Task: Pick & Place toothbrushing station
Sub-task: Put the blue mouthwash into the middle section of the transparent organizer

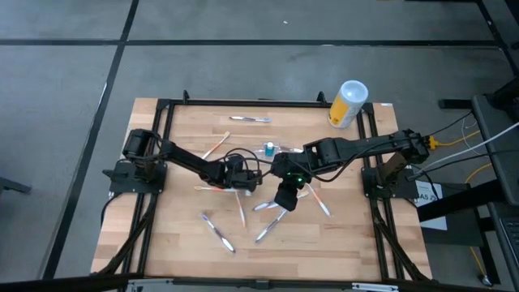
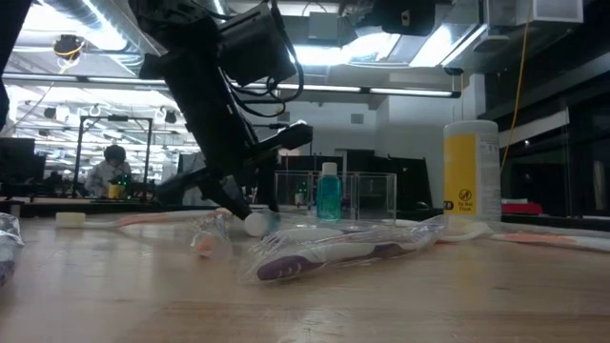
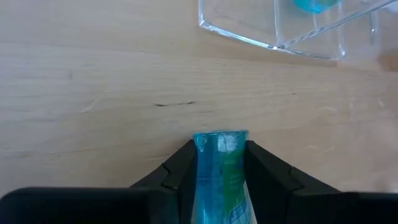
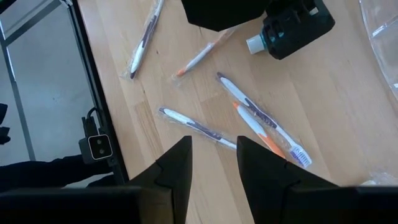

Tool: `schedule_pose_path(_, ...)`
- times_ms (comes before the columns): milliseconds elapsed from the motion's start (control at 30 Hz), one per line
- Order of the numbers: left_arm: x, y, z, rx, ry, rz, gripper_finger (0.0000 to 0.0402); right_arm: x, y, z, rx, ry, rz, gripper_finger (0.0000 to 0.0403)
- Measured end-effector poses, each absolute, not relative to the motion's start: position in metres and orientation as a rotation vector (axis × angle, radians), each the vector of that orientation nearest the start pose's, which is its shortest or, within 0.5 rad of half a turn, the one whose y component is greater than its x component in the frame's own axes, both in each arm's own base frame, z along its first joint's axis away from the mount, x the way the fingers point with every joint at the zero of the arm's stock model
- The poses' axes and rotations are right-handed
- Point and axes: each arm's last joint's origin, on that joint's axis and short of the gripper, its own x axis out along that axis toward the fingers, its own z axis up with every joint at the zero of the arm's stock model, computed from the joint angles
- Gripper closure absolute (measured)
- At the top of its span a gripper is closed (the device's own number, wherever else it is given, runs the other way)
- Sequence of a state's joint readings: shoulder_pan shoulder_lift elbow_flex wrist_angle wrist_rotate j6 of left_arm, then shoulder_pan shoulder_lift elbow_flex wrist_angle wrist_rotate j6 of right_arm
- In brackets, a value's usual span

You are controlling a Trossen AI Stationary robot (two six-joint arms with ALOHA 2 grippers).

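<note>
We see our left gripper (image 3: 219, 163) clenched on a blue-green mouthwash bottle (image 3: 221, 174) near the clear toothbrushing station (image 3: 292, 28) at mid-table, while our right gripper (image 4: 213, 163) hovers parted and empty above wrapped toothbrushes (image 4: 264, 121).
</note>
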State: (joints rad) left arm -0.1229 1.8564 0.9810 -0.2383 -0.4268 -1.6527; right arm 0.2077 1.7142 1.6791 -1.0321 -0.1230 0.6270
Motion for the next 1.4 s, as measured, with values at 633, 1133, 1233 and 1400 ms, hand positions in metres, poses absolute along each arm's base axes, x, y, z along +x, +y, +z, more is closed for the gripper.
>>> schedule_pose_path(633,0.325,-0.055,0.201,-1.266,0.131,0.914,0.0295,0.342,0.077,0.333,0.489,1.108,-0.058,0.0276)
schedule_pose_path(1133,0.309,-0.075,0.245,-1.334,-0.195,0.835,0.0302,0.359,0.066,0.343,0.602,0.929,-0.060,0.0276)
schedule_pose_path(1233,0.308,-0.079,0.248,-1.323,-0.253,0.840,0.0308,0.359,0.061,0.344,0.620,0.923,-0.079,0.0276)
schedule_pose_path(1400,0.307,-0.085,0.251,-1.338,-0.299,0.821,0.0316,0.359,0.057,0.345,0.637,0.916,-0.084,0.0276)
